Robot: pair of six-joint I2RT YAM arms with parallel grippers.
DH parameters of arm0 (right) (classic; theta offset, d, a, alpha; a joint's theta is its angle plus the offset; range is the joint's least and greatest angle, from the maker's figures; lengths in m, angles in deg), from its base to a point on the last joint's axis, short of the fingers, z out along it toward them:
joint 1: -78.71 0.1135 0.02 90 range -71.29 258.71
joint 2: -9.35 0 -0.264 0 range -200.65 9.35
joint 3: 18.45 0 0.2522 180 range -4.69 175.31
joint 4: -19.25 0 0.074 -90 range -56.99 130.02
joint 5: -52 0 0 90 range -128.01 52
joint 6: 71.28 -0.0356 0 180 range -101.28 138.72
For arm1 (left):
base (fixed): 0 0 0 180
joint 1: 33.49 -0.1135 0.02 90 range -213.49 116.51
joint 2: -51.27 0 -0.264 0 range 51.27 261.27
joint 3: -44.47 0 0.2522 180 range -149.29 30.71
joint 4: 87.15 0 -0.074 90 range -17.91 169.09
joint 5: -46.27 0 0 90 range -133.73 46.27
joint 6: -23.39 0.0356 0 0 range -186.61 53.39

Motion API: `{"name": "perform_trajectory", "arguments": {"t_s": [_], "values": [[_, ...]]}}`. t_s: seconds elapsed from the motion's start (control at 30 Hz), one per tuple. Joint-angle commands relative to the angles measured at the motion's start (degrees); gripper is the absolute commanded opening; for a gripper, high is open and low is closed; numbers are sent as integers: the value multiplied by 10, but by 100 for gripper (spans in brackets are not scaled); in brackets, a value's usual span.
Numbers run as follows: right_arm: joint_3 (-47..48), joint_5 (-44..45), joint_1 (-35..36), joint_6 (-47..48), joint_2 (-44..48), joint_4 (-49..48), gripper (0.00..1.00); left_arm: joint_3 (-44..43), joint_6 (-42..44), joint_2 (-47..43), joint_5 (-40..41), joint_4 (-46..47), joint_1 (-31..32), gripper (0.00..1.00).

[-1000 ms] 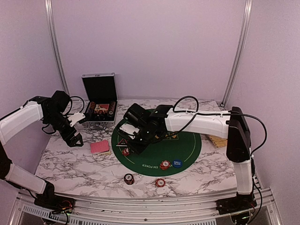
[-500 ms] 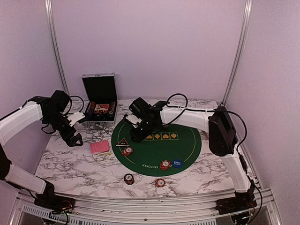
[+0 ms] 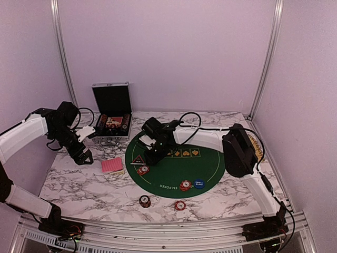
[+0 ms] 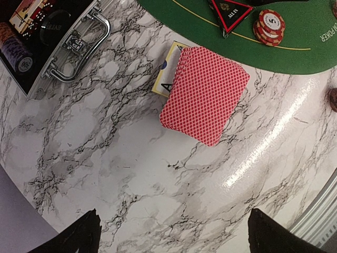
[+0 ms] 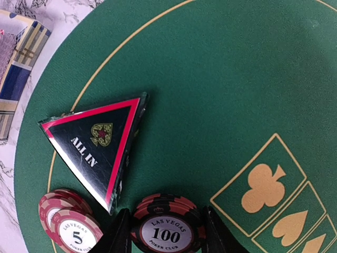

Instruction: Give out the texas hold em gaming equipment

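Observation:
My right gripper hovers over the left part of the green mat. Its fingers press both sides of a stack of black "100" chips. A triangular "ALL IN" marker and a red "5" chip stack lie just beside it. My left gripper is open and empty over the marble, left of the red-backed card deck, which also shows in the left wrist view.
An open black case with chips stands at the back left. A red chip stack and a blue disc lie at the mat's front. A dark chip stack and a red one sit on the marble in front.
The right arm has folded in, its elbow swinging left and back, and its gripper shifted slightly back over the mat's left part. The left arm has not moved.

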Motion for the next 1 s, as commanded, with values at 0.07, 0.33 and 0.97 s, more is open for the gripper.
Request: {"name": "perform_trajectory", "arguments": {"t_s": [0.07,0.33,0.97], "values": [[17,-21,-4,-13,-6,-11,12,-11,-1,-6,-7,3,1,99],[8,-40,-4,-16,-4,-10,43,-13,0,-5,-7,3,1,99],[-17,4,16,3,107,4,51,-18,-4,-2,-9,2,1,99]]}}
